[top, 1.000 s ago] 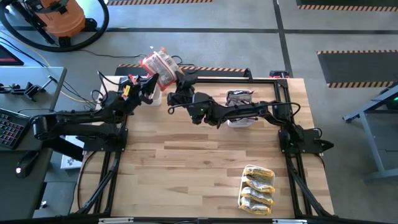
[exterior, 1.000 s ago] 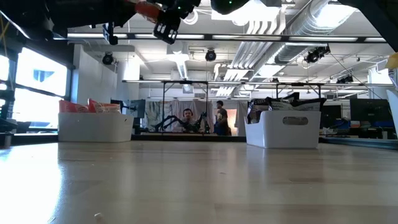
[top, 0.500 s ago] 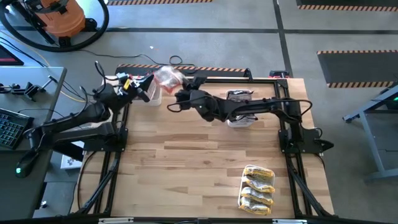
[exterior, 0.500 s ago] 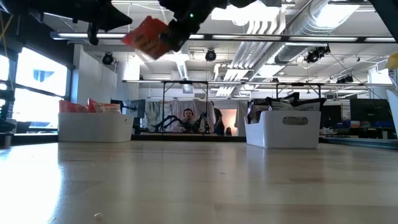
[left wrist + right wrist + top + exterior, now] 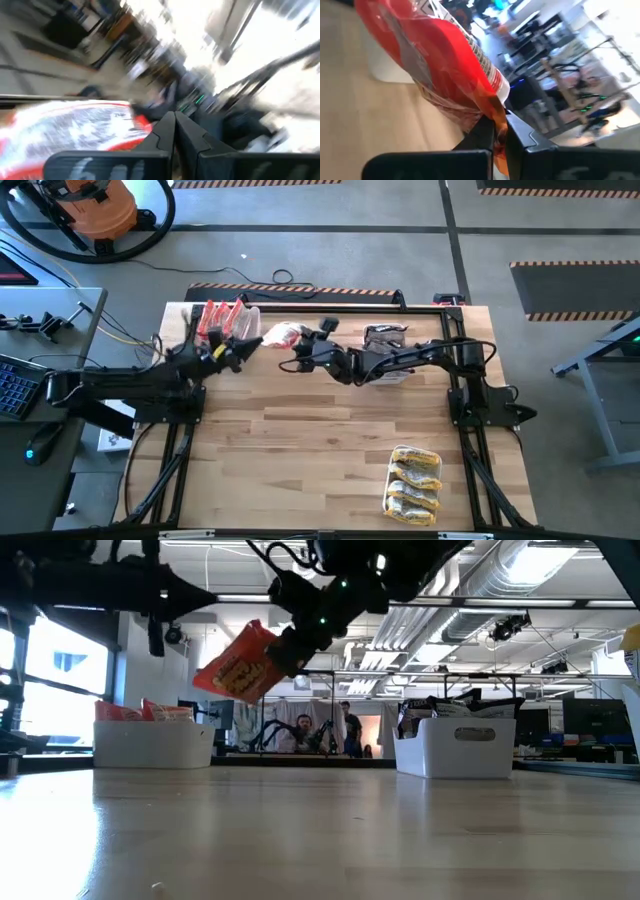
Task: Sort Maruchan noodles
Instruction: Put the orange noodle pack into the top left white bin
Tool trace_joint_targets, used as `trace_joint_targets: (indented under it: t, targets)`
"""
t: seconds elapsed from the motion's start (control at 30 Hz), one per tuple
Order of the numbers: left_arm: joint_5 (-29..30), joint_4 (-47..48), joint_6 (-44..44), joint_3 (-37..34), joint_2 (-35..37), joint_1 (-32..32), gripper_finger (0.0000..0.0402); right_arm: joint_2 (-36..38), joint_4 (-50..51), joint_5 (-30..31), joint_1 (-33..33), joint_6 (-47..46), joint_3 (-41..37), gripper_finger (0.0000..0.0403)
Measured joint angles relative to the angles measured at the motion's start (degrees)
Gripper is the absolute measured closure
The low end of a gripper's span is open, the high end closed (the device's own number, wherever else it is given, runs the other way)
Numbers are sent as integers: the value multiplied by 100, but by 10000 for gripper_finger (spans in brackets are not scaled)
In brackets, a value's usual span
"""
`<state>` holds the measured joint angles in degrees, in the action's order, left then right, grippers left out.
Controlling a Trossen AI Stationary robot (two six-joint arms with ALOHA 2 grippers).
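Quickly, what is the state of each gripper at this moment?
Left gripper: shut, holding nothing.
Right gripper: shut on a red noodle packet, held up above the table.

The right gripper point(image 5: 300, 360) hangs in the air toward twelve o'clock, its arm stretched across from three — fingers clamped together. The left gripper point(image 5: 243, 346) sits just at its nine o'clock — fingers pressed together too, arm raised.

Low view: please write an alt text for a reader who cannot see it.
The right gripper holds a red-orange noodle packet in the air above the wooden table. Behind stand two white bins, the left one with red packets.
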<state>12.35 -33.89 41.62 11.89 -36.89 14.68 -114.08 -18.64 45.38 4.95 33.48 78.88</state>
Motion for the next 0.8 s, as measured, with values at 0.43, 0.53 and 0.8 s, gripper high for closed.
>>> trace_joint_targets:
  t: [0.43, 0.53, 0.8]
  targets:
    - [587, -1284, 1692, -240, -313, -586, 265, 0, -3089, 506, -28, 3379, -54, 403]
    - [688, -1279, 1686, -21, -467, -494, 220, 0, -3078, 438, -22, 3678, 95, 403]
    - [608, -1278, 1793, 469, -1128, -411, 171, 0, -3231, 403, -22, 4119, 423, 403]
